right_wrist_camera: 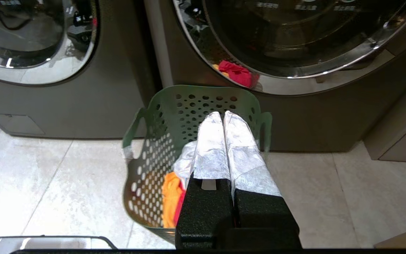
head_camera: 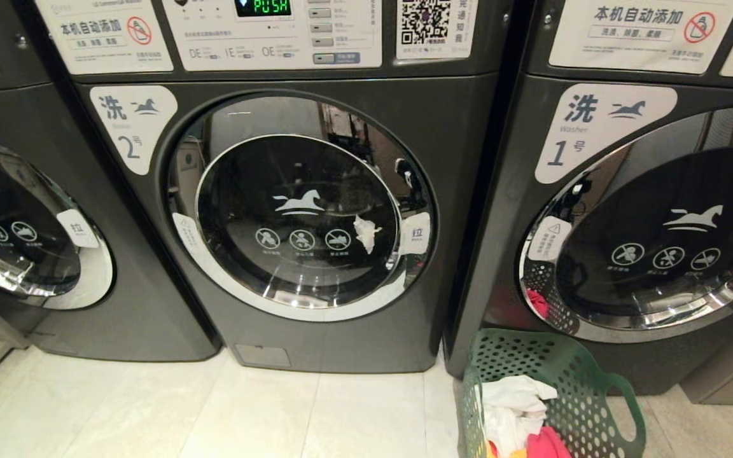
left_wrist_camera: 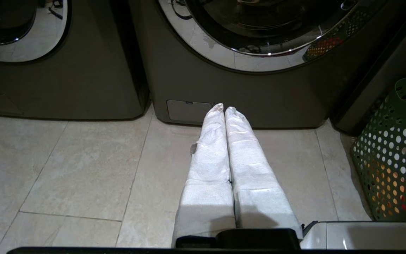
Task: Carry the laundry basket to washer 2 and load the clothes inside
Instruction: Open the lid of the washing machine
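basket by washer 1; washer 2 door shut.

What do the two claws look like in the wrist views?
Both look alike. The left claw has two long, tapering fingers wrapped in white textured tape, rising from a black base. The right claw has the same white-wrapped fingers set in chunky, grainy black blocks. No cables or markings show.

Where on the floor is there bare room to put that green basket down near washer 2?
Bare tiles lie in front of washer 2, bordered by the washer to its left and the laundry basket. It is crowded before washer 1, where the basket of clothes stands.
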### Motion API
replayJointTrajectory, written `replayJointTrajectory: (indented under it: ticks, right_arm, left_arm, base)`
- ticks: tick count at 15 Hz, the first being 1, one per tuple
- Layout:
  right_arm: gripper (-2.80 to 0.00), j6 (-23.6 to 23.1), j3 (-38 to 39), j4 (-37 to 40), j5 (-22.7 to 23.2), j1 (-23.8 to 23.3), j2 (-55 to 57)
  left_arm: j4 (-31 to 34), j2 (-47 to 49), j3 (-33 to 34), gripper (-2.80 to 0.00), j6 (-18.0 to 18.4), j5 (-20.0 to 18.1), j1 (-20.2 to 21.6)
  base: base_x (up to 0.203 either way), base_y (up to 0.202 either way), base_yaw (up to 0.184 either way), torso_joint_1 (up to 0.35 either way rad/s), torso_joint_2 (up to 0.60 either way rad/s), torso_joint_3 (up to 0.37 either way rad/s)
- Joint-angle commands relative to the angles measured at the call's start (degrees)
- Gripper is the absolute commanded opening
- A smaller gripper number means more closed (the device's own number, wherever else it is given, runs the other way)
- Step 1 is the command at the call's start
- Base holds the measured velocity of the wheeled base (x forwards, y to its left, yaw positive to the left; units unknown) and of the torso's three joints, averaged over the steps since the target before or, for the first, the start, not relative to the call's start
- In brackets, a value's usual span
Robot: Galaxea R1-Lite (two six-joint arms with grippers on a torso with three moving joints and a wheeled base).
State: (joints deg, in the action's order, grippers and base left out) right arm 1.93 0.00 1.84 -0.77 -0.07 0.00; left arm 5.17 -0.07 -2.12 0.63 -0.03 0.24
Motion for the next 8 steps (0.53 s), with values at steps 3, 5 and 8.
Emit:
replayJointTrajectory:
  ticks: [3, 5, 8]
  right_arm:
    - [-2.8, -0.08, 0.44, 0.0, -0.02, -0.01, 0.09]
    - [-2.8, -0.08, 0.44, 0.0, -0.02, -0.01, 0.09]
    - [-2.8, -0.02, 0.44, 0.0, -0.02, -0.01, 0.09]
  left_arm:
    - [0.02, 0.03, -0.08, -2.8, -0.02, 0.03, -0.06]
    - [0.02, -0.01, -0.08, -2.8, -0.02, 0.12, 0.02]
    - [0.02, -0.01, -0.05, -2.8, -0.15, 0.12, 0.01]
  base:
    - [0.0, -0.195, 0.002, 0.003, 0.0, 0.004]
    - [0.0, -0.197, 0.001, 0.004, 0.0, 0.004]
    - [0.0, -0.191, 0.002, 0.0, 0.0, 0.003]
